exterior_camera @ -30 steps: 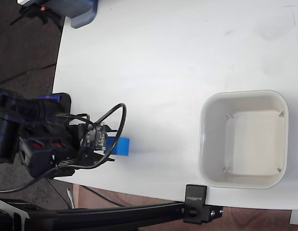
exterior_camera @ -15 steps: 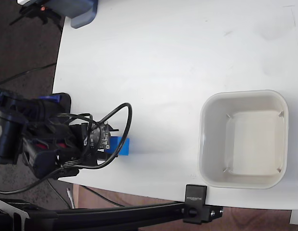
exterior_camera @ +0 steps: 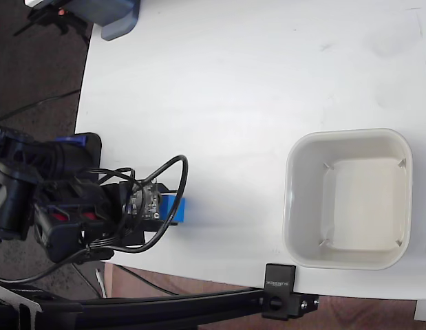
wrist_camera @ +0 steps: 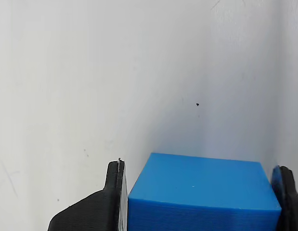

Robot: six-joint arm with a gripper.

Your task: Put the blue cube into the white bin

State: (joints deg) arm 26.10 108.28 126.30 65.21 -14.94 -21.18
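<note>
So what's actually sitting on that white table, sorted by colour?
Bright blue: 1, the blue cube between the tool's fingers
Off-white: 1, the white bin, nothing in it
Blue-grey: 1, object at the table's corner
Total: 3

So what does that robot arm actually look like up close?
In the fixed view the arm is mostly black, bulky and blocky, with blue parts near its base and small red patches on its body. Thin black cables loop out around the hand, which has a bare circuit board. In the wrist view its fingers are matte black with rounded edges.
</note>
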